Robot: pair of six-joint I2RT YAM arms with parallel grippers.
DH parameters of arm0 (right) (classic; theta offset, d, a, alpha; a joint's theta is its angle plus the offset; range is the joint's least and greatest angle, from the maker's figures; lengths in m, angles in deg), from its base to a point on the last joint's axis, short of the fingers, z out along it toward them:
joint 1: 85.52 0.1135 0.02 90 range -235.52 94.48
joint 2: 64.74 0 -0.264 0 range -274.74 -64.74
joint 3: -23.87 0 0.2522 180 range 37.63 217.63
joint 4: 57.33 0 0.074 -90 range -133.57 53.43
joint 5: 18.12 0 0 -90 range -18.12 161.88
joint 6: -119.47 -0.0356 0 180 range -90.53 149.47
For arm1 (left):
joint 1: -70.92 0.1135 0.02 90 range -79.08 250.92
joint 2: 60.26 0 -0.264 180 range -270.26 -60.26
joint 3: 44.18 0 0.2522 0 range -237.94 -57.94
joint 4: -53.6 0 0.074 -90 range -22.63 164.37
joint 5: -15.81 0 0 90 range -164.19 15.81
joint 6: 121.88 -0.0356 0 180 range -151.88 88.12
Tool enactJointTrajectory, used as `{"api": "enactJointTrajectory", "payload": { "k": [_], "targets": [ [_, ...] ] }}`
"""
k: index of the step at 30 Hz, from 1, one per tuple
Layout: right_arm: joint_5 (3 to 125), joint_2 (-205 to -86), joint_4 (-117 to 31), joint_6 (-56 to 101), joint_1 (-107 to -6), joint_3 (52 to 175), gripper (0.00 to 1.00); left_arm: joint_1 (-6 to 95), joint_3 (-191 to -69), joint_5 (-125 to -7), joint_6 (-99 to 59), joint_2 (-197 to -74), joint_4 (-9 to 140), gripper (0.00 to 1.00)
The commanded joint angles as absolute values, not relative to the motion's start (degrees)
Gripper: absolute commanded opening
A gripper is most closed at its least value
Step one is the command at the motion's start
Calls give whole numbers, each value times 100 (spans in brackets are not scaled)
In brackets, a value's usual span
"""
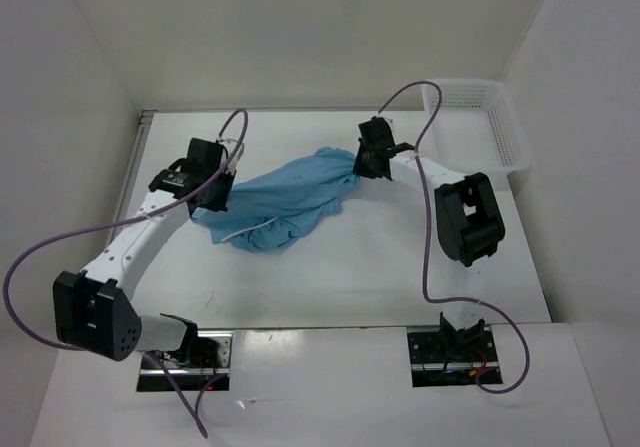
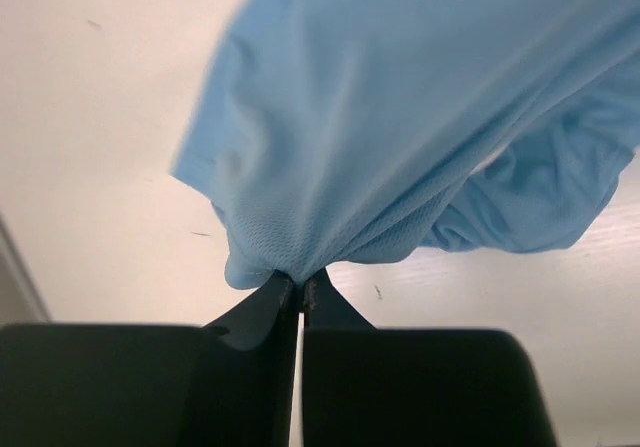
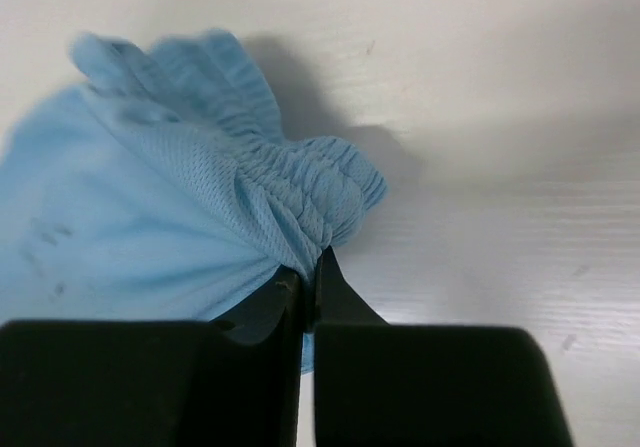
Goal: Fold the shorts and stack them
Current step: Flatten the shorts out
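The light blue shorts [image 1: 283, 199] are held between my two grippers above the middle of the white table, sagging toward the front. A white drawstring [image 1: 262, 229] shows along the lower fold. My left gripper [image 1: 222, 189] is shut on the left end of the fabric; in the left wrist view the cloth [image 2: 400, 127] bunches right at the closed tips [image 2: 300, 285]. My right gripper [image 1: 362, 165] is shut on the gathered elastic waistband [image 3: 300, 192] at the right end, tips [image 3: 308, 272] pinching it.
A white plastic mesh basket [image 1: 478, 125] stands at the back right corner of the table [image 1: 330, 277]. White walls enclose the table on the left, back and right. Purple cables loop over both arms.
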State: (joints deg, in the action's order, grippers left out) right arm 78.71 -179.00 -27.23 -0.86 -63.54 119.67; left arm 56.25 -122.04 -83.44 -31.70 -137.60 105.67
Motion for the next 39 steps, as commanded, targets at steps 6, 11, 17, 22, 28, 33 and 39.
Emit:
{"api": "enactJointTrajectory", "payload": {
  "k": [6,11,17,22,28,33,39],
  "targets": [
    [8770,-14291,-3022,485,-6364,12024,0,5695,-13572,-8974,-3188,-12188,10191,0],
    [8788,-12971,-2732,907,-6364,12480,0,5748,-14187,-8860,-3188,-11345,10085,0],
    [7999,-11854,-2520,1294,-6311,13272,0,5748,-15170,-8150,-3188,-10772,10085,0],
    [7619,-11379,-2467,1382,-6311,13659,0,5748,-15374,-7972,-3188,-10394,10024,0],
    [7802,-11747,-2415,1215,-6311,13607,0,5748,-15295,-7831,-3188,-10771,10015,0],
    [8928,-12616,-2353,513,-6311,12889,0,5748,-14585,-7972,-3188,-12052,9927,0],
    [7780,-14373,-2958,-129,-7004,11657,0,6239,-13670,-7130,-3188,-14214,9076,0]
  ]
}}
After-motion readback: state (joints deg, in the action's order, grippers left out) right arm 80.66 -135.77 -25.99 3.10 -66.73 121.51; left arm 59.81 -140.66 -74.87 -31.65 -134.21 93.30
